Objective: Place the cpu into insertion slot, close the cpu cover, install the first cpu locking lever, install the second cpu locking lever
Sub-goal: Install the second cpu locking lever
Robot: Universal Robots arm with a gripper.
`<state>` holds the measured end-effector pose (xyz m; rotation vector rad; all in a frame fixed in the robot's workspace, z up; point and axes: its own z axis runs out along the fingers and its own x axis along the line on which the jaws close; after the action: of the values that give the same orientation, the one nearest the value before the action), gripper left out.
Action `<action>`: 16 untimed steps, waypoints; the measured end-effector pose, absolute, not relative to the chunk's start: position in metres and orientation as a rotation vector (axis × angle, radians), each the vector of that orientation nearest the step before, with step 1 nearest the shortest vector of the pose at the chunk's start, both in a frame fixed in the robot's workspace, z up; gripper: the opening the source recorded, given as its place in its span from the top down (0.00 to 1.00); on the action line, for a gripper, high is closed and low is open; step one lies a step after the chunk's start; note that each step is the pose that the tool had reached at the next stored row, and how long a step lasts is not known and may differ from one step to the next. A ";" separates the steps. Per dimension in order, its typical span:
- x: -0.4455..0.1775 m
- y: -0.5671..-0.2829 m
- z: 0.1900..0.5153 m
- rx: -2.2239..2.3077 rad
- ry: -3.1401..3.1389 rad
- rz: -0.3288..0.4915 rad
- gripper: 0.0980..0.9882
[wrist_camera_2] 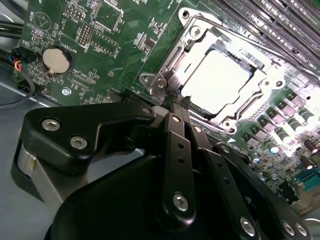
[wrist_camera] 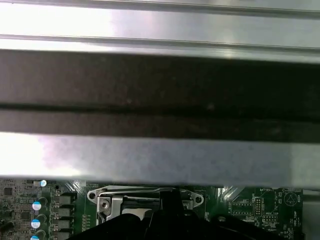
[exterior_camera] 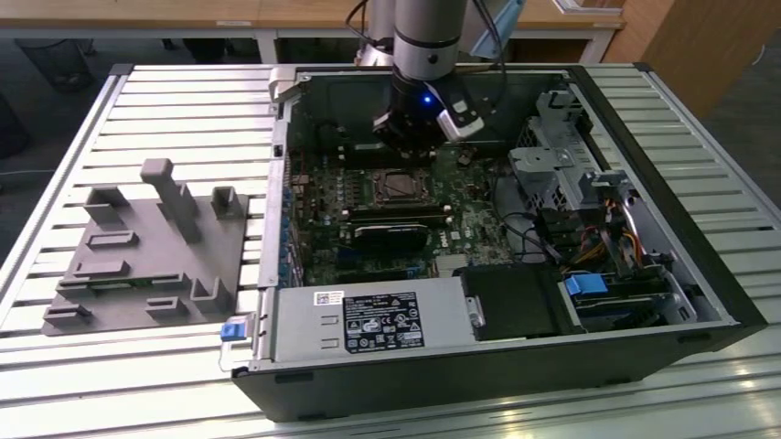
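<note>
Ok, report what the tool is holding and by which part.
Cannot be told: the tool sits at the edge of the cpu cover, which lies closed over the cpu; any grip there is hidden.

Pale silvery cpu [wrist_camera_2: 220,80] seated flat in insertion slot [exterior_camera: 397,186], silvery cpu cover [wrist_camera_2: 187,47] closed around it, chip face exposed through window

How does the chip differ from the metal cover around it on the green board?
The chip is a plain, pale, solid square; the cover is a shiny frame with an open window. The chip sits inside; the cover surrounds it, slightly larger. Both are square, metal and lie flat.
</note>
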<state>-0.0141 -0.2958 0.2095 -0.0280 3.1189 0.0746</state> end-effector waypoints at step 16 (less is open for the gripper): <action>-0.013 -0.304 0.223 -0.028 3.118 0.100 0.99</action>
<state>-0.0133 -0.3043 0.2227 -0.0279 3.1181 0.1001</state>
